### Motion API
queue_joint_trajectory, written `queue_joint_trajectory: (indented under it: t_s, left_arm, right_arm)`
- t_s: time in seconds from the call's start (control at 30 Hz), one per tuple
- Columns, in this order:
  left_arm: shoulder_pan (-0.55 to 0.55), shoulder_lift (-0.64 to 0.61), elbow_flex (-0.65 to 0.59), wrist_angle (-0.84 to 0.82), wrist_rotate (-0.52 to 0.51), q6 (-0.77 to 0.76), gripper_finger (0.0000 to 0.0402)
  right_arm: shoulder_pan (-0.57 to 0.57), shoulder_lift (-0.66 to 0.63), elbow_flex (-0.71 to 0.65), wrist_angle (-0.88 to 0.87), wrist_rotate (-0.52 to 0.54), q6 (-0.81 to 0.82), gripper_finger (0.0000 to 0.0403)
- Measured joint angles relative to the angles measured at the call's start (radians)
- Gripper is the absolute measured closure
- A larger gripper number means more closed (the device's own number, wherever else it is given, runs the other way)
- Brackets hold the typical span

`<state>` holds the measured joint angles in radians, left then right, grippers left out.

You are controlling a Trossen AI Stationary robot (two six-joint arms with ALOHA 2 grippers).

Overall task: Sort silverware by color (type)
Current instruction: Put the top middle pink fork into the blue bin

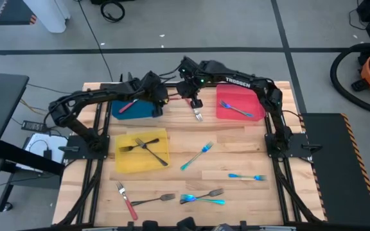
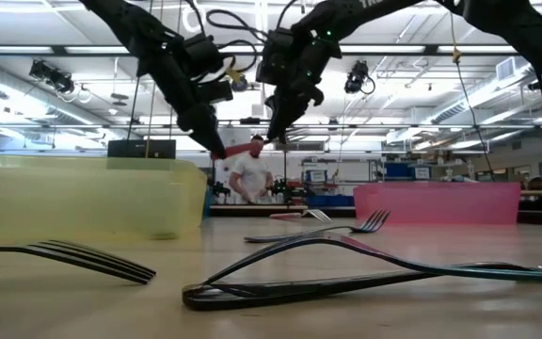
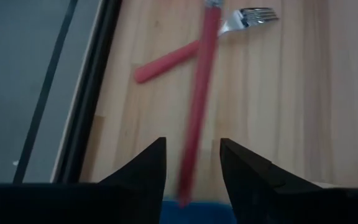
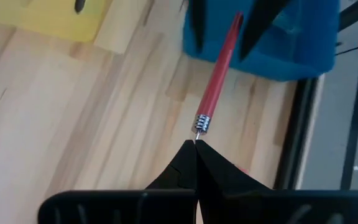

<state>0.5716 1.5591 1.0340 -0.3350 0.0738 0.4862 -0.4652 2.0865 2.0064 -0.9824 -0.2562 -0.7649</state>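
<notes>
Planks of pale wood make up the tabletop (image 1: 236, 138), and on it we see three flat plastic trays. The blue tray (image 1: 148, 112) holds one red-handled fork (image 1: 128, 106). The red tray (image 1: 227, 112) holds a blue fork (image 1: 236, 108), and the yellow tray (image 1: 124, 160) holds two dark forks (image 1: 144, 147).

Both arms meet near the far edge, between the blue and red trays. The right gripper (image 4: 196, 144) has its jaws pressed together, pinching the silver neck of a slim red-handled fork (image 4: 219, 68) held in the air. That fork's handle reaches over the blue tray's edge and passes between the spread jaws of the left gripper (image 3: 192, 142), which do not appear to clamp it.

We judge this to be a hand-over of a red fork bound for the blue tray. Next, one gripper must take sole hold, carry the fork over the blue tray and let it go.

Another red-handled fork (image 3: 197, 46) lies on the wood just below. More forks wait nearer the front: teal ones (image 1: 198, 155), dark ones (image 1: 153, 200) and one red (image 1: 126, 200).
</notes>
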Motion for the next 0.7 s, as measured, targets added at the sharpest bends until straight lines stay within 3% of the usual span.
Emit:
queue_joint_trajectory:
  t_s: [0.27,0.57,0.7]
  left_arm:
    - [-0.026,0.044,0.0,0.121,-0.005,0.0,0.0262]
    - [-0.013,0.044,0.0,0.119,-0.036,0.031,0.0374]
    - [-0.002,0.043,0.001,0.116,-0.042,0.02,0.038]
  right_arm:
    - [0.008,-0.001,0.017,-0.004,-0.005,0.004,0.0401]
    - [0.005,-0.001,0.019,-0.016,0.003,0.003,0.0401]
    - [0.006,0.0,0.019,-0.02,0.011,0.003,0.0396]
